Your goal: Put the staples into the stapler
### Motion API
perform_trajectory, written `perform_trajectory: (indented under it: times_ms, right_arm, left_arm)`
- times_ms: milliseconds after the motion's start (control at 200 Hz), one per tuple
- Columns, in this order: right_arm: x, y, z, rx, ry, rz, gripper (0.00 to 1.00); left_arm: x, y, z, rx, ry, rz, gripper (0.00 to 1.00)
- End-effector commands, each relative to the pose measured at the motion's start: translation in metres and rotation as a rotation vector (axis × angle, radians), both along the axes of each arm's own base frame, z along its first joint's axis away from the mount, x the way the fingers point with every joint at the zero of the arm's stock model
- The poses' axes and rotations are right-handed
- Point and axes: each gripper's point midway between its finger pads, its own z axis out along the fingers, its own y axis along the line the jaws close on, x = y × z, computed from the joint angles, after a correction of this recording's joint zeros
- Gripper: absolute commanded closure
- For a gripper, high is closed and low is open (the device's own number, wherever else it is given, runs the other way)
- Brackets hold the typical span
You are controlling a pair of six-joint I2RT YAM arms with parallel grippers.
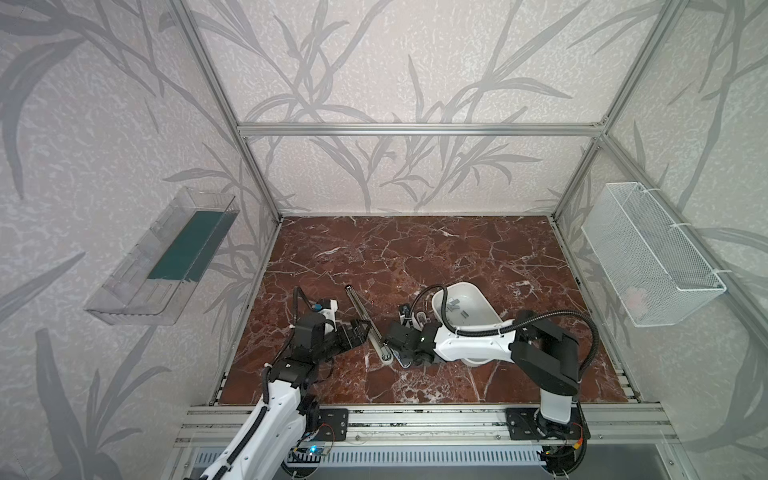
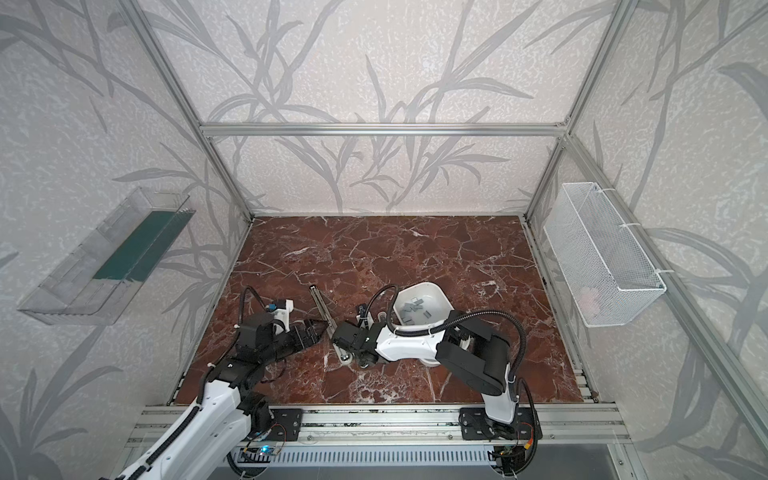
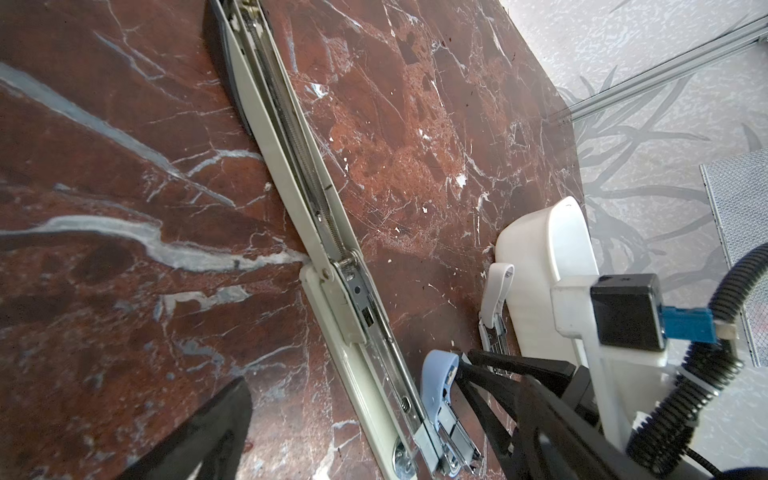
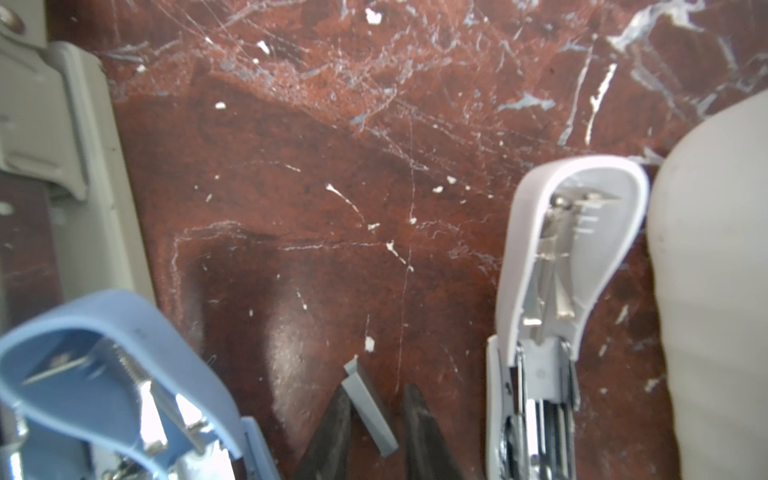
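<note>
Right tool (image 4: 376, 388): jaws narrowly parted about one short flat grey metal staple strip (image 4: 368, 409), close to the red marble table (image 4: 332, 145); a firm grip cannot be told. Left tool (image 1: 359, 332): wide open, empty. Other grey staples (image 2: 415, 309): in the white plastic bowl (image 2: 424, 286). Small blue stapler (image 4: 112, 353) and small white stapler (image 4: 552, 266): both hinged open, flanking the strip. Recommended handling: clamp the strip squarely, align it lengthwise with an open channel, legs down, release only once seated.
</note>
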Motion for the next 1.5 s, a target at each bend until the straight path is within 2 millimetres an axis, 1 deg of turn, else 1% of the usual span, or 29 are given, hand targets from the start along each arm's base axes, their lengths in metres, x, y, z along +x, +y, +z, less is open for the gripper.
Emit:
perform_trajectory:
  times_ms: [0, 150, 400, 480, 595, 685, 740, 825, 895, 945, 1020, 1085, 1180, 1255, 1375, 1494]
  right_arm:
    - [0.004, -0.003, -0.003, -0.042, -0.025, 0.004, 0.75]
    - [0.009, -0.005, 0.0, -0.063, -0.053, 0.007, 0.8]
    - [0.018, -0.013, 0.013, -0.138, -0.113, 0.011, 0.85]
    - [0.02, -0.019, 0.015, -0.178, -0.127, 0.006, 0.87]
    - [0.023, -0.025, 0.019, -0.233, -0.145, -0.004, 0.88]
    - [0.023, -0.022, 0.018, -0.251, -0.142, 0.005, 0.89]
    - [0.021, -0.019, 0.017, -0.238, -0.133, 0.01, 0.89]
    - [0.021, -0.016, 0.02, -0.205, -0.132, 0.017, 0.88]
    - [0.019, -0.013, 0.024, -0.17, -0.129, 0.022, 0.86]
    - [0.017, -0.009, 0.024, -0.144, -0.12, 0.029, 0.82]
    - [0.015, -0.007, 0.022, -0.12, -0.107, 0.031, 0.75]
    - [0.013, -0.004, 0.018, -0.106, -0.093, 0.036, 0.73]
    - [0.012, -0.003, 0.011, -0.095, -0.073, 0.036, 0.74]
    - [0.011, -0.001, 0.006, -0.088, -0.061, 0.042, 0.77]
    - [0.011, 0.001, 0.007, -0.088, -0.062, 0.05, 0.8]
    - [0.011, 0.0, 0.006, -0.092, -0.061, 0.047, 0.84]
  left_arm:
    - [0.007, -0.002, 0.015, -0.008, -0.047, 0.001, 0.01]
    - [0.007, -0.002, 0.015, -0.007, -0.046, 0.001, 0.01]
    - [0.007, -0.001, 0.015, -0.007, -0.047, 0.003, 0.01]
    - [0.007, -0.001, 0.015, -0.007, -0.046, 0.002, 0.01]
    - [0.007, -0.001, 0.015, -0.006, -0.047, 0.003, 0.01]
    - [0.007, -0.001, 0.015, -0.007, -0.047, 0.002, 0.01]
    - [0.007, -0.002, 0.015, -0.007, -0.046, 0.001, 0.01]
    - [0.007, -0.001, 0.015, -0.007, -0.047, 0.001, 0.01]
    - [0.007, -0.001, 0.015, -0.007, -0.046, 0.002, 0.01]
    - [0.007, -0.001, 0.015, -0.007, -0.046, 0.002, 0.01]
    - [0.007, -0.001, 0.015, -0.007, -0.046, 0.002, 0.01]
    - [0.006, -0.002, 0.014, -0.007, -0.043, 0.001, 0.01]
    - [0.006, -0.002, 0.015, -0.008, -0.045, 0.001, 0.01]
    - [0.006, -0.001, 0.014, -0.007, -0.044, 0.001, 0.01]
    - [0.006, -0.002, 0.014, -0.007, -0.043, 0.0, 0.01]
    - [0.006, -0.001, 0.014, -0.006, -0.042, 0.002, 0.01]
